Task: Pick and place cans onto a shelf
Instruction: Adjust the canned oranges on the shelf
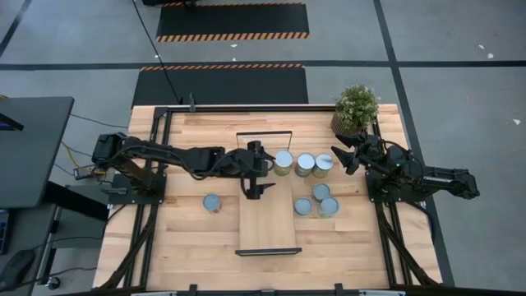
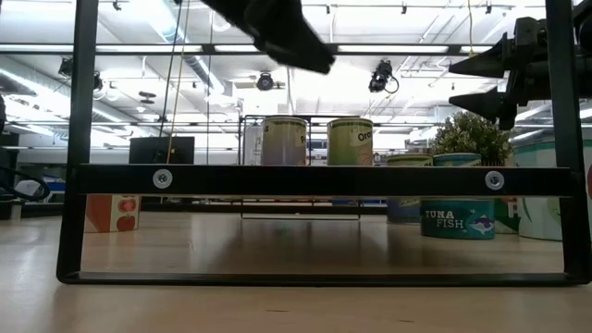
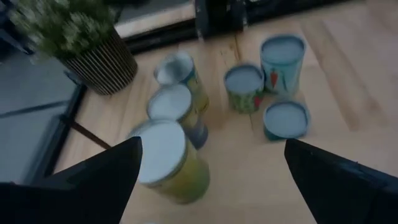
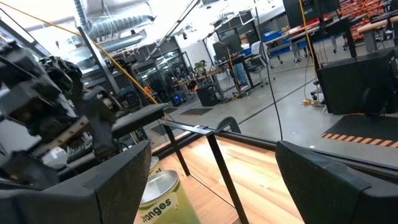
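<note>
Left gripper [image 1: 261, 172] hangs wide over the shelf [image 1: 267, 215] — cans [image 1: 283, 163] at its three o'clock; right gripper [image 1: 343, 153] wide too.

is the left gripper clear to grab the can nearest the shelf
Probably yes. The left gripper hangs open over the shelf, facing the nearest can, with nothing between them. The next can stands close beside it, so finger room may be tight.

Silver-lidded cans [image 1: 305, 164]; light-wood shelf [image 1: 267, 222]
</note>
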Action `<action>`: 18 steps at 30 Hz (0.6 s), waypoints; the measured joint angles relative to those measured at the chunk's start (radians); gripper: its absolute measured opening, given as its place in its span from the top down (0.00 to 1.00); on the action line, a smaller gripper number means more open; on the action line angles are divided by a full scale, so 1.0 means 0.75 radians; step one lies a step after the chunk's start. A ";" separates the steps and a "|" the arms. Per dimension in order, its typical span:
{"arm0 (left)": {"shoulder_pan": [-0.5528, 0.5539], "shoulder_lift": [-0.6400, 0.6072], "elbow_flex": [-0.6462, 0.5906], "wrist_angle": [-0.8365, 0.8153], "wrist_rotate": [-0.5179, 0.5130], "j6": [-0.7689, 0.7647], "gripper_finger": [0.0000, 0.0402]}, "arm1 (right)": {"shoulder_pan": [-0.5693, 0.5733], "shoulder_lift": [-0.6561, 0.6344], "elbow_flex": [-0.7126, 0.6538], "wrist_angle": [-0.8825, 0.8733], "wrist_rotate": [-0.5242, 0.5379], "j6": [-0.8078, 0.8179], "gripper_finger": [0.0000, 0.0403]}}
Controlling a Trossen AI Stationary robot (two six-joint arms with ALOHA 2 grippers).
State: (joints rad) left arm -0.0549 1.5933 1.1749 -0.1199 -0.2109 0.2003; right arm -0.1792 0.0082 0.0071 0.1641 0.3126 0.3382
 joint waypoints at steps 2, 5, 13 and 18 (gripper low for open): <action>0.009 0.033 0.005 0.019 0.054 0.001 0.00 | 0.000 0.000 0.000 0.000 0.001 0.000 0.13; 0.018 0.075 0.006 0.025 0.122 -0.016 0.00 | 0.000 0.000 0.000 0.000 0.001 0.000 0.13; -0.018 0.053 0.043 -0.017 0.216 -0.016 0.00 | 0.000 0.006 0.001 0.025 0.002 0.000 0.13; -0.061 0.011 0.046 -0.119 0.169 -0.012 0.04 | 0.000 0.006 0.001 0.035 0.005 0.000 0.13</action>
State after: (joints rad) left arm -0.1004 1.6015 1.2091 -0.2095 -0.0844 0.1909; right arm -0.1791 0.0128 0.0074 0.1902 0.3167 0.3384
